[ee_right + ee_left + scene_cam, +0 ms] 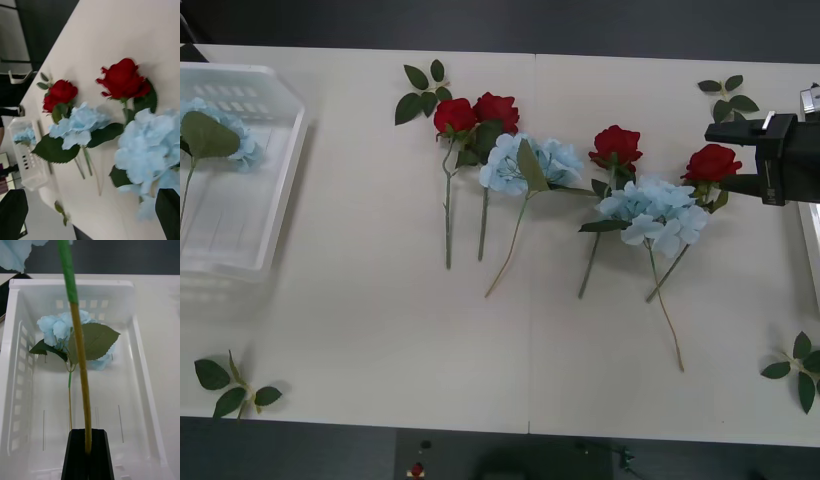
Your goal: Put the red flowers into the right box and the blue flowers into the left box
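Blue flower stem pinched over the left box; red flowers lie loose on the table.

Front view: the slotted white plastic left box (pixel 280 180) sits at the table's left end. The four velvety red flowers (pixel 616 145) and two papery blue flowers (pixel 530 165) lie mid-table, blooms touching and thin stems crossing. The right gripper (pixel 730 158) hovers just beside the rightmost rose, near the right box (pixel 811 240), a thin straight rim.
Right wrist view: the right gripper (pixel 90 191) has its black fingers spread wide above a blue cluster beside a rose.
Left wrist view: the left gripper (pixel 88 444) is clamped narrow on the held blue flower (pixel 80 390) by its wire-thin stem. Another blue cluster lies in the box below. I judge it best to lower the stem level along the box's length before releasing it, so the bloom clears the rim.
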`<state>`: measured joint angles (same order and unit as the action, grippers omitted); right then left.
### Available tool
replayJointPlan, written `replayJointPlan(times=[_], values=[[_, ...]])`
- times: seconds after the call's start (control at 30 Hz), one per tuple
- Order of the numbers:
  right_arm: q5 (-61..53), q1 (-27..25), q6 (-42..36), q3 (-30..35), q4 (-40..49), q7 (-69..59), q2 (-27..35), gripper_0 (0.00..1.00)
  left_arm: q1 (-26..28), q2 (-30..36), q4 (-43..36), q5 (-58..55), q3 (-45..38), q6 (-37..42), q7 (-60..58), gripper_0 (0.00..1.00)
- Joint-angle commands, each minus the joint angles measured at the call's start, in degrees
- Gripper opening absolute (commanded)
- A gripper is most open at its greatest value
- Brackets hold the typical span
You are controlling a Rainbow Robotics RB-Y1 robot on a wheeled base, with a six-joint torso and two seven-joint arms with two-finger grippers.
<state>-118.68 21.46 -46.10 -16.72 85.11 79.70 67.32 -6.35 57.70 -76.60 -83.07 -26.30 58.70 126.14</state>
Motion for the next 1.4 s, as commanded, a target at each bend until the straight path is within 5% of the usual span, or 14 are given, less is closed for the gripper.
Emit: replayJointPlan(times=[0.03,0.07,0.1,0.2,0.57,0.8,1.2,1.4], values=[[8.1,6.0,-2.7,0.4,-4.2,-5.6,-0.3,1.00,-0.7,3.1,-0.7,2.0,0.1,-0.3,-1.2,0.48],[10.6,7.2,-3.7,0.4,-5.9,-7.0,-1.1,1.00,-0.8,3.1,-0.7,1.8,0.2,-0.4,-1.1,0.76],[12.4,8.1,-4.5,0.4,-7.1,-8.1,-1.5,1.00,-0.8,3.1,-0.7,1.5,0.3,-0.3,-1.0,0.88],[19.5,10.9,-6.9,0.4,-10.8,-11.3,-3.4,1.00,-1.1,3.6,-1.7,0.5,1.6,-0.1,-0.7,0.99],[41.4,13.5,-11.8,0.4,-13.4,-20.6,-8.6,1.00,-16.1,2.9,-4.2,-3.3,14.8,13.2,-6.2,1.00],[53.4,13.5,-10.9,0.4,-13.4,-26.4,-13.3,1.00,-29.6,-7.7,-4.1,11.3,25.5,13.0,-20.1,1.00],[66.8,14.0,-9.1,0.4,-16.2,-28.0,-19.3,1.00,-32.5,-31.5,-4.0,42.7,26.7,9.2,-28.8,1.00],[71.0,15.5,-9.1,0.4,-19.2,-28.3,-21.9,1.00,-32.5,-37.9,-2.3,53.1,30.2,4.6,-30.1,1.00]])
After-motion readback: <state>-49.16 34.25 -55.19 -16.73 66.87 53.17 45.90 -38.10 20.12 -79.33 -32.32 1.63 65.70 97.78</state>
